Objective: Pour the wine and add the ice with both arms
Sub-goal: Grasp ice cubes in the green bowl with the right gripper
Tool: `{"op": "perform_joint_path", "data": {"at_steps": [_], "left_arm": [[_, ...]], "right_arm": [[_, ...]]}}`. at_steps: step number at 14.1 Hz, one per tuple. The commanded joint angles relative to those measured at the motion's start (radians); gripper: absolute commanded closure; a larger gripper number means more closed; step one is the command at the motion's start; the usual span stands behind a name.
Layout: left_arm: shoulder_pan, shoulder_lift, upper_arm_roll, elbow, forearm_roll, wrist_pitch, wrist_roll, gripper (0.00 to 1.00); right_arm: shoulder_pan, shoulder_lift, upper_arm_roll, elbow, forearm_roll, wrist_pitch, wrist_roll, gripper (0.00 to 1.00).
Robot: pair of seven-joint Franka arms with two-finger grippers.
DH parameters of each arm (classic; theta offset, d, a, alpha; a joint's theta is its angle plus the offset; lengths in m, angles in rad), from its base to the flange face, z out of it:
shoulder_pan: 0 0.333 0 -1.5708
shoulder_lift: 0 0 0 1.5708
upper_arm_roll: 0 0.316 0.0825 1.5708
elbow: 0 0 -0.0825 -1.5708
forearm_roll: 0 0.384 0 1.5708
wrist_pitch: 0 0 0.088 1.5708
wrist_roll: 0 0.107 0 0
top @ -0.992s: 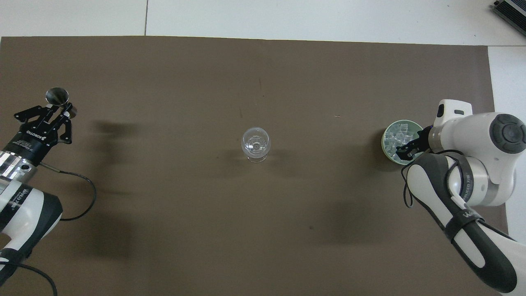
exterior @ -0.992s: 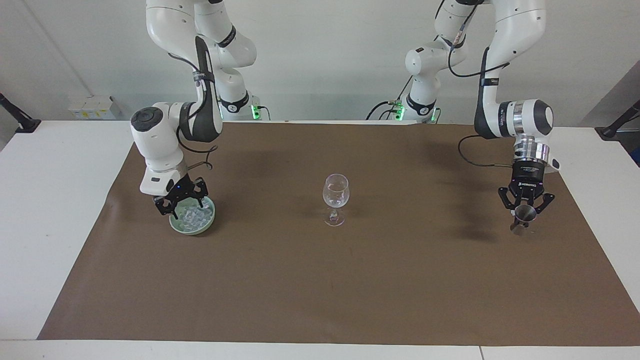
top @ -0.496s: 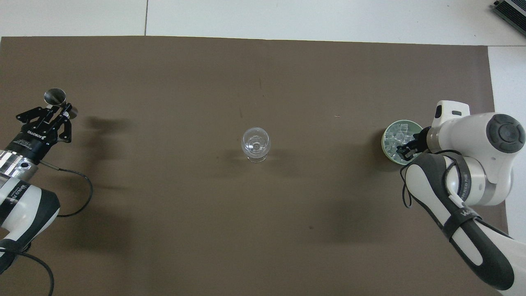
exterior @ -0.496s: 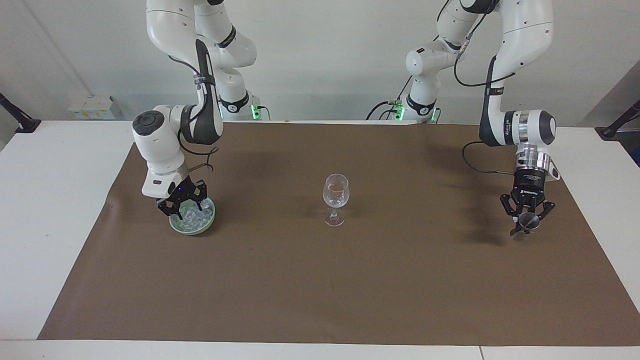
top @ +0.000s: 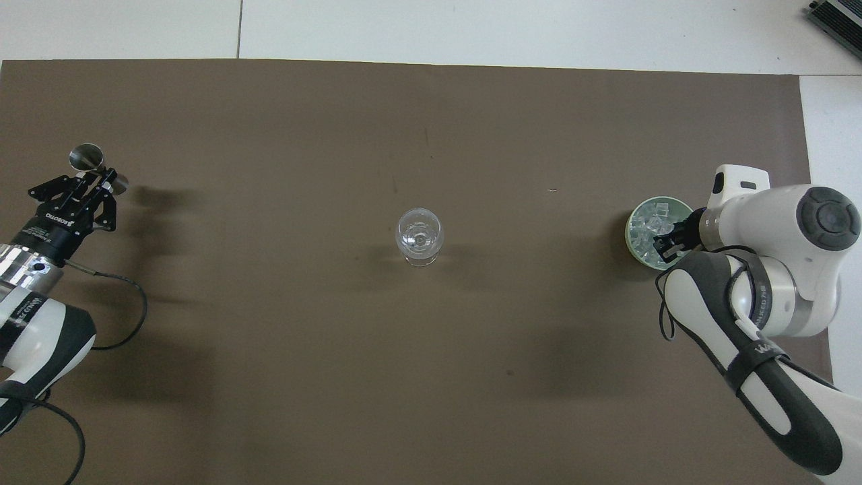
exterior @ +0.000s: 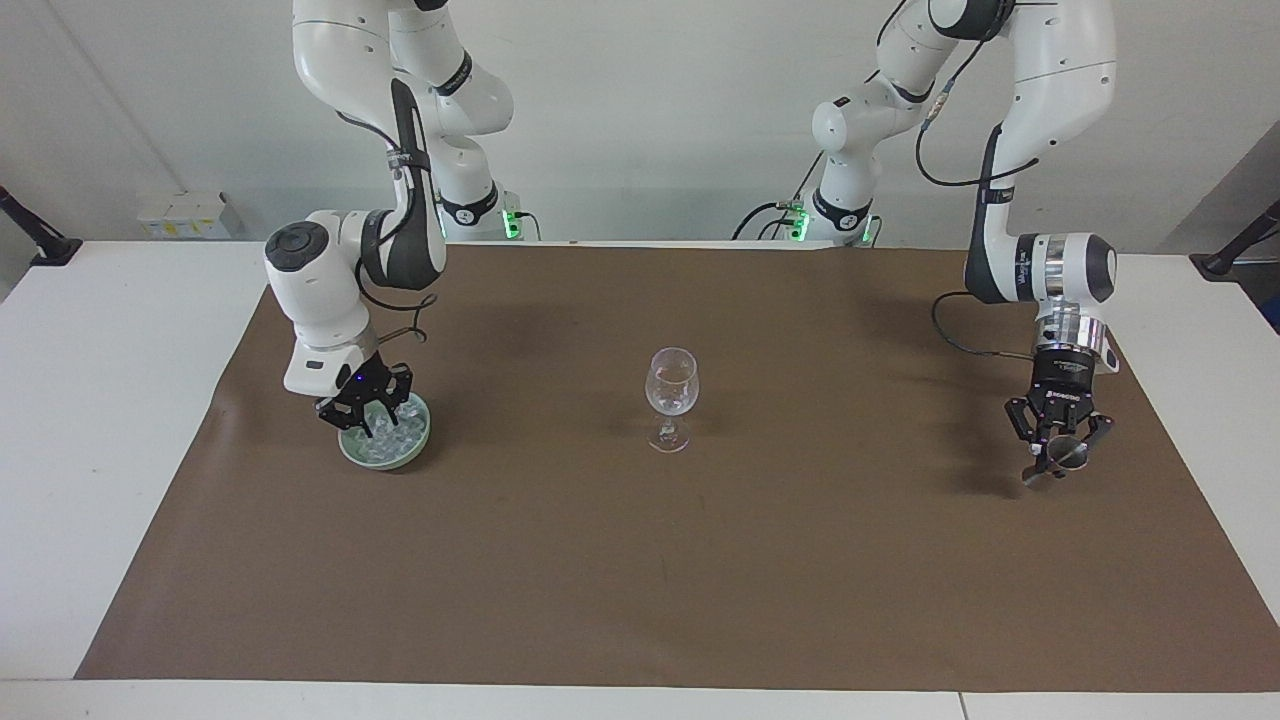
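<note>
In the facing view the wine glass (exterior: 672, 385) stands upright and looks empty at the middle of the brown mat (exterior: 640, 580) that covers the tabletop (exterior: 100, 450). The ice (exterior: 388, 437) lies heaped in a pale green bowl (exterior: 428, 432) at 9 o'clock from the glass, well apart from it.

The right tool (exterior: 364, 412) is down in that bowl among the cubes. It is partly open, and I cannot tell whether it is closing on 1. The left tool (exterior: 1056, 460) is at 3 o'clock from the glass, low over the mat and holding a small steel measuring cup (exterior: 1070, 452) at a tilt. Whether the cup touches the mat is not clear.

The step in hand looks like picking ice. To do it well, the right tool should close on 1 cube near the top of the heap, squarely across 2 flat faces. Wet cubes are likely to squirt out of a corner grip. It should lift straight up clear of the rim, since dragging sideways could shift or tip the light bowl. It should then travel toward 3 o'clock and release low over the glass mouth, because a high drop could chip or topple it. The measuring cup is best kept away from the glass until then.
</note>
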Motion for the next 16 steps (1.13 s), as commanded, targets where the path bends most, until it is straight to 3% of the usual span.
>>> {"op": "perform_joint_path", "data": {"at_steps": [1,2,5,7,11,16], "left_arm": [[0.021,0.031,-0.006,0.031,0.002,-0.027,-0.035,1.0],[0.022,0.038,-0.006,0.035,0.002,-0.027,-0.044,1.0],[0.022,0.048,-0.006,0.042,0.002,-0.027,-0.064,1.0],[0.022,0.063,-0.006,0.051,0.003,-0.03,-0.081,1.0],[0.024,0.086,-0.005,0.064,0.005,-0.051,-0.083,1.0],[0.042,0.129,-0.005,0.092,0.026,-0.091,-0.083,1.0]], "right_arm": [[-0.014,0.004,0.005,0.001,0.011,0.015,-0.029,0.86],[-0.014,0.004,0.005,0.004,0.011,0.012,-0.027,0.96],[-0.014,-0.002,0.007,0.058,0.02,-0.063,-0.004,1.0],[-0.012,-0.024,0.013,0.102,0.083,-0.15,0.051,1.0],[-0.011,-0.061,0.022,0.122,0.099,-0.19,0.198,1.0],[-0.008,-0.111,0.1,0.21,0.1,-0.319,0.505,1.0]]}}
